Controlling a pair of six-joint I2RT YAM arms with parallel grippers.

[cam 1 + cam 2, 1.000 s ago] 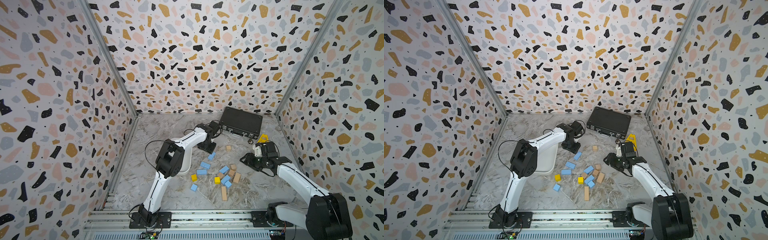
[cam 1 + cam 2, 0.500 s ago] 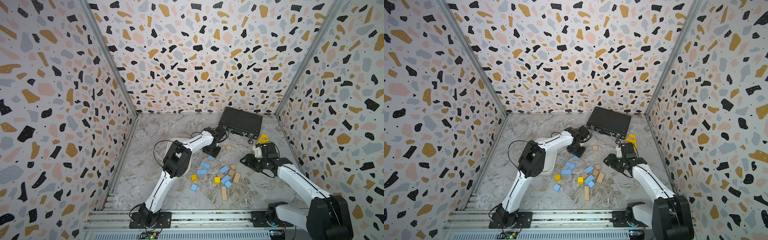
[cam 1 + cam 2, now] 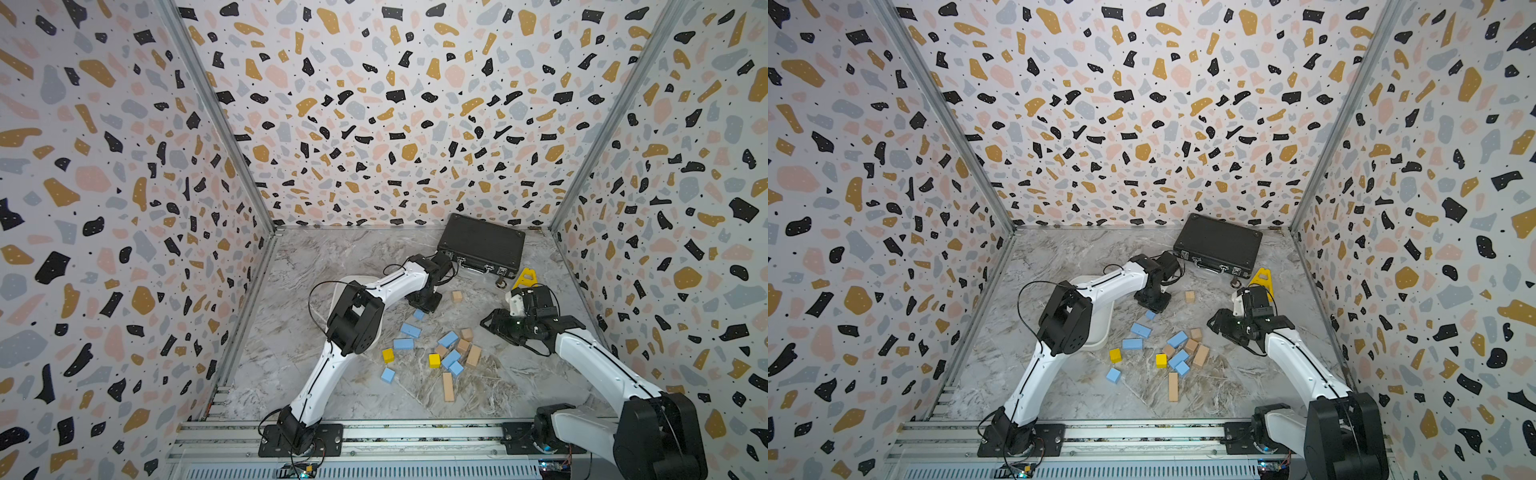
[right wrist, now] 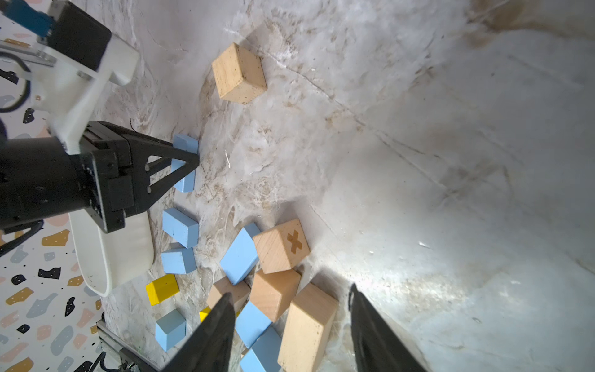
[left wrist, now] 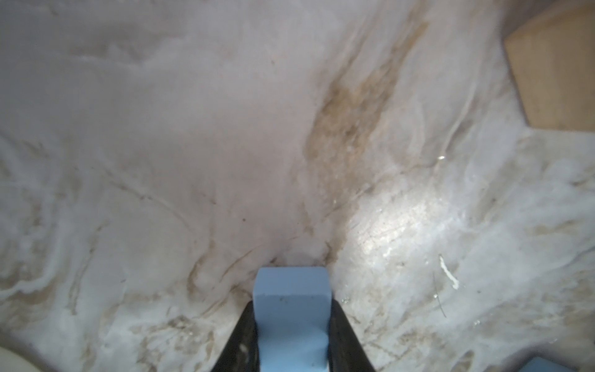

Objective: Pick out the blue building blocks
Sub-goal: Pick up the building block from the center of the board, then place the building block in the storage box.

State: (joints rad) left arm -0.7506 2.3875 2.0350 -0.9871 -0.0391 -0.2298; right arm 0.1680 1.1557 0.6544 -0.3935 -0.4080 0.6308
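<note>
- Clamped between the closed fingers of the left gripper [image 5: 291, 322]: one blue building block [image 5: 291, 286], at the far edge of the scatter, mostly hidden under the gripper in both top views.
- Hard to tell whether lifted or touching the marbled floor [image 5: 161, 128].
- Strewn nearer, mid-floor: six other blue blocks [image 3: 410, 330] among tan blocks [image 3: 448, 386] and yellow cubes [image 3: 387, 355], some partly overlapped.
- Parted and empty, to the right: right gripper [image 4: 289, 291].
- Largely masked by the left arm [image 3: 1108, 282]: white bin [image 3: 1100, 324].

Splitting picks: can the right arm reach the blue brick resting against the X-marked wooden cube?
Probably yes, from above. The right gripper is open, empty and close by, and the blue brick has a bare top face. The X-marked wooden cube touches one side, so finger room looks tight.
</note>
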